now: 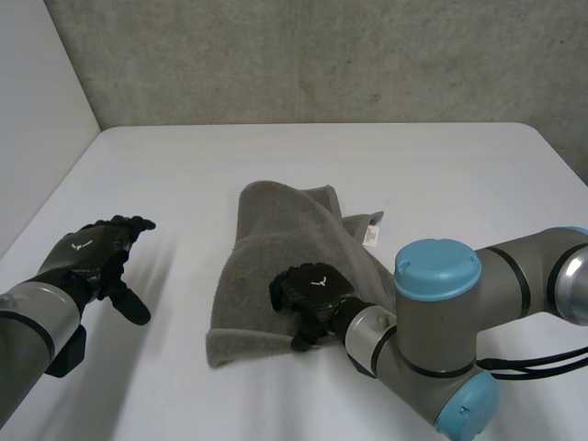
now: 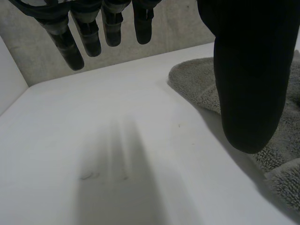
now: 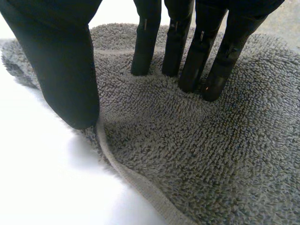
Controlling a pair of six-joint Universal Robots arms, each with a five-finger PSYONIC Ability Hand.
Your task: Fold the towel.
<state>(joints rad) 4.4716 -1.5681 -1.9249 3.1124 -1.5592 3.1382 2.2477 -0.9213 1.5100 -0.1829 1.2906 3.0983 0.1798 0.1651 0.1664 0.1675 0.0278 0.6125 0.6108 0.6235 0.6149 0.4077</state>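
A grey towel lies rumpled and partly folded over itself in the middle of the white table. My right hand rests on its near right part. In the right wrist view this hand has its fingertips pressed down into the towel, and its thumb stands at the hemmed edge, well apart from the fingers, with no cloth pinched. My left hand hovers open over bare table, left of the towel. Its straight fingers hold nothing, and the towel's edge lies beyond its thumb.
A white label sticks out at the towel's right side. The right arm's elbow hangs over the near right of the table. A concrete wall runs behind the table's far edge.
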